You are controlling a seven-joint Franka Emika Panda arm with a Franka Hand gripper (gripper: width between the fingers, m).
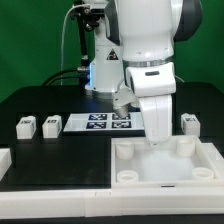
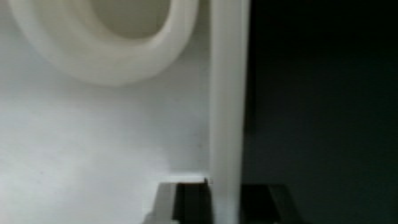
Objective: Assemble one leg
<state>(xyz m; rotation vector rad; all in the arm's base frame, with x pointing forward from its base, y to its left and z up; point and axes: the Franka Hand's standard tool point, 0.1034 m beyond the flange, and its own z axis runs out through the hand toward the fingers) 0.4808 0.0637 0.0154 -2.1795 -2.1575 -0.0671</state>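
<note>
The large white tray-like part (image 1: 165, 182) lies at the front of the exterior view's right, with round corner sockets. My gripper (image 1: 157, 143) reaches down onto its back wall. In the wrist view my gripper (image 2: 224, 205) straddles that thin upright wall (image 2: 226, 100). One dark finger (image 2: 189, 203) is on the inner side and the other on the outer side, both flush against the wall. One corner socket (image 2: 121, 45) shows beyond. Two legs (image 1: 27, 125) (image 1: 50, 123) stand at the exterior view's left and one leg (image 1: 188, 122) at its right, all away from my gripper.
The marker board (image 1: 100, 122) lies flat behind the tray, beside my arm. A low white fence (image 1: 50, 172) runs along the front at the exterior view's left and touches the tray's side. The black table (image 2: 329, 110) lies outside the tray wall.
</note>
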